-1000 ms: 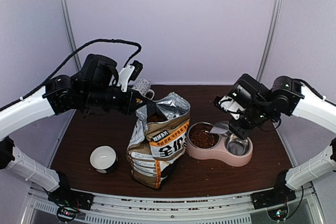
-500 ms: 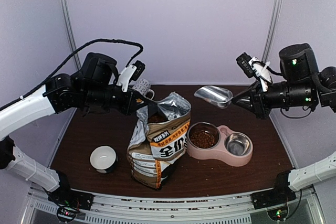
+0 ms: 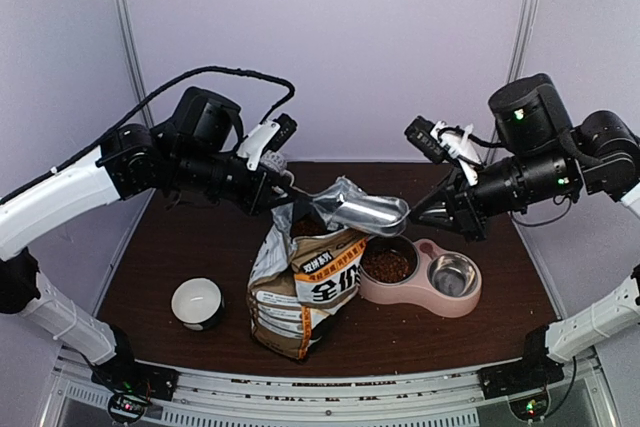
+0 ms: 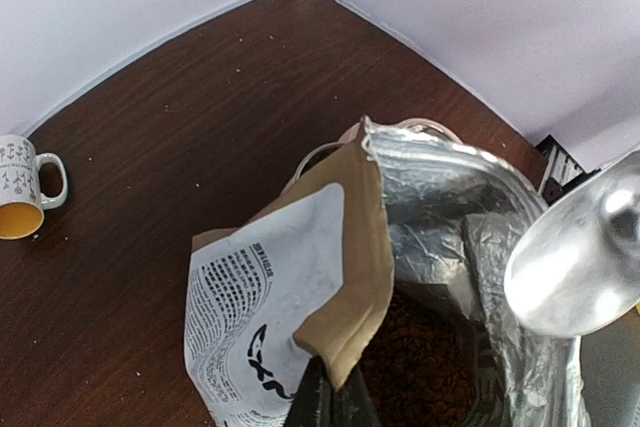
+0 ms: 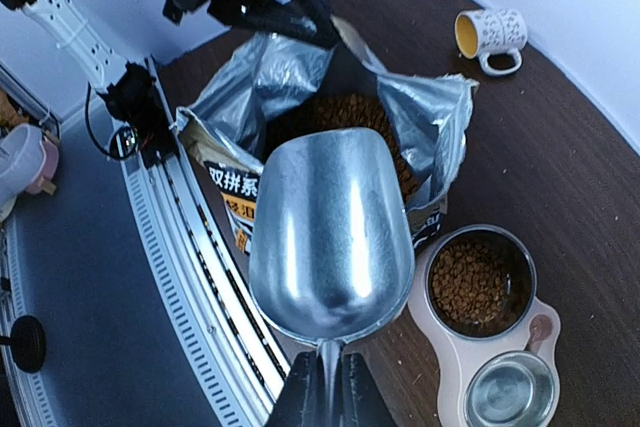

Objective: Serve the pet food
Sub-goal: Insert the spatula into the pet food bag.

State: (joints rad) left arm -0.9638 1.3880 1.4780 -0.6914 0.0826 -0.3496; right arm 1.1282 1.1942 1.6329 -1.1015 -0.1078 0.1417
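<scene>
Left gripper (image 3: 285,197) at ten o'clock on the table (image 3: 180,247), clenched on the bag's (image 3: 305,292) upper rim, pet food (image 4: 420,347) down inside the open bag, steel scoop (image 3: 365,212) above its mouth, more pet food in the pink bowl's (image 3: 440,304) left cup at three o'clock from the bag, right gripper (image 3: 422,216) clamped on the scoop handle.

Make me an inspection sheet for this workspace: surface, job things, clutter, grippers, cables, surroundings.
Surface: dark brown table, small specks scattered.
Job's things: pet food fills the pink double bowl cup nearer the bag; more inside the open bag; other cup empty.
Metal scoop: empty, held over the bag's mouth.
Clutter: white bowl near front; patterned mug at the back.
Grippers: left gripper shut on the bag's rim; right gripper shut on the scoop handle.
Cables: black cable arching over the left arm.
Surroundings: pale walls, metal rail along the near edge.
</scene>
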